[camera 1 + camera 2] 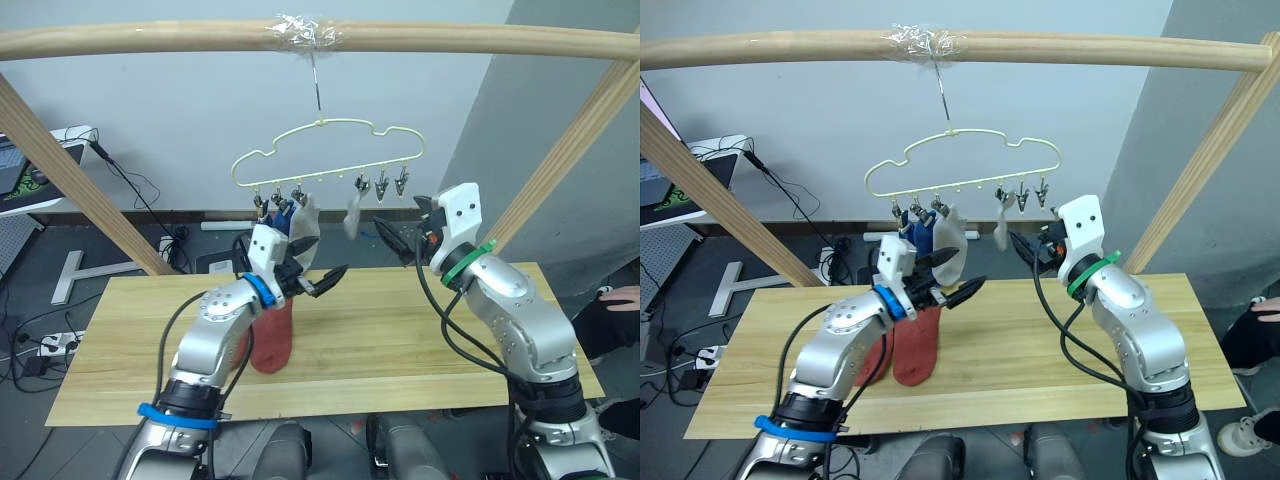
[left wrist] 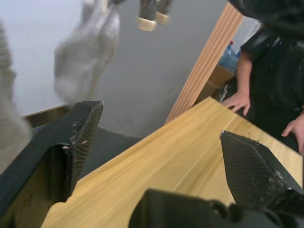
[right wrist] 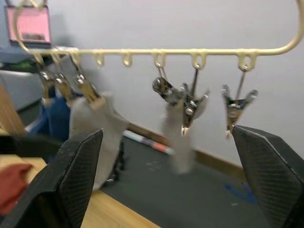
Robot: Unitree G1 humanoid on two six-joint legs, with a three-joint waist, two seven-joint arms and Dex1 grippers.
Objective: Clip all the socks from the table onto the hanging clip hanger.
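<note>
- Two rust-red socks point(image 1: 917, 345) lie side by side on the wooden surface point(image 1: 400, 345), long axis running from the near edge toward the hanger, directly under the left gripper point(image 1: 312, 281); I judge these the next to go up.
- Left gripper hovers well above their far ends, fingers spread and holding nothing; it is far nearer to them than the right gripper point(image 1: 398, 240).
- Right gripper is raised near the clip hanger point(image 1: 325, 150), fingers apart and empty, facing the row of clips.
- On the hanger, a blue sock point(image 1: 917, 237) and a light grey sock point(image 1: 950, 250) hang bunched toward its left end, and another grey sock point(image 1: 353, 215) hangs further right; how many hang in the bunch I cannot tell.
- The rightmost clip point(image 3: 239, 108) hangs bare.
- The surface right of the socks is open; a person's hand point(image 2: 236, 100) rests at its right edge.
</note>
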